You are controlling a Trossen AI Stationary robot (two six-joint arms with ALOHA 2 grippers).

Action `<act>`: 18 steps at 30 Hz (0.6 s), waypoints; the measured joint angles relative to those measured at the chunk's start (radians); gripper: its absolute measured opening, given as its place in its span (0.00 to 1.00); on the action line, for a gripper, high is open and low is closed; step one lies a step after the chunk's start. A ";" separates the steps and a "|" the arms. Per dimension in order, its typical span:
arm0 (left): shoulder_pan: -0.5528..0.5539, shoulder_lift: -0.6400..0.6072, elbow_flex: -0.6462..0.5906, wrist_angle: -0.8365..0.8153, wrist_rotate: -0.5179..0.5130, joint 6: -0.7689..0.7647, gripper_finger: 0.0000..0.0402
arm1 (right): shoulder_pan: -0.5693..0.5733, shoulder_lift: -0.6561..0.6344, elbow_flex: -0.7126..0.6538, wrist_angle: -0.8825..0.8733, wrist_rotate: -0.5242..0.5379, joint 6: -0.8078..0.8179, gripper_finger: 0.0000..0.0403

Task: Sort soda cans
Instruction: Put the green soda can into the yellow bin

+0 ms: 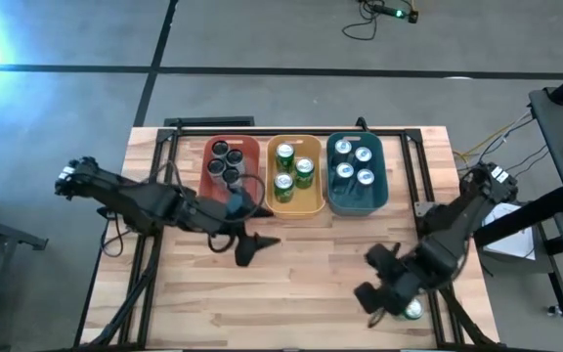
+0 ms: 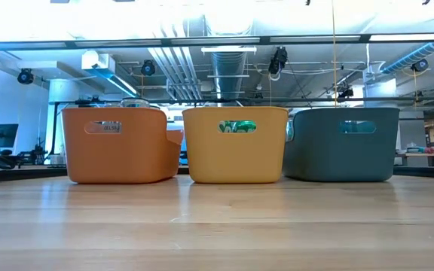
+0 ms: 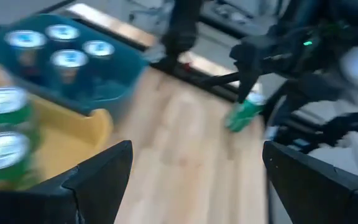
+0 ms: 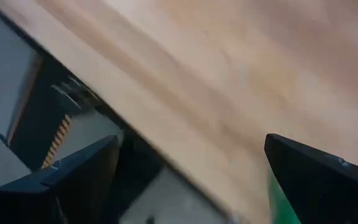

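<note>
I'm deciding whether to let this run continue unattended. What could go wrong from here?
1. The green can stands upright near the table's front right edge, beside the right end effector; a nudge could knock it off.
2. The left end effector, open, sits just in front of the red tub and could bump it.
3. The yellow tub already holds three cans, so space looks tight.

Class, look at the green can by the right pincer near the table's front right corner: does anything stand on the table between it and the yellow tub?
Nothing visible does. Between the green can at the right pincer and the yellow tub lies only bare wooden table. The left pincer hangs off to the left.
</note>
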 joint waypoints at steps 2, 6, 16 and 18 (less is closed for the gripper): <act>-0.009 0.012 -0.047 0.116 0.036 0.001 0.86 | 0.044 0.000 0.000 -0.062 -0.071 0.151 0.99; -0.057 0.034 -0.117 0.281 0.070 0.001 0.86 | 0.111 0.000 0.000 -0.203 -0.167 0.347 0.99; -0.200 0.044 -0.230 0.441 -0.044 -0.085 0.86 | 0.146 -0.005 -0.069 -0.253 -0.336 0.388 0.99; -0.219 0.044 -0.247 0.471 -0.058 -0.104 0.86 | 0.146 -0.004 -0.111 -0.203 -0.370 0.384 0.99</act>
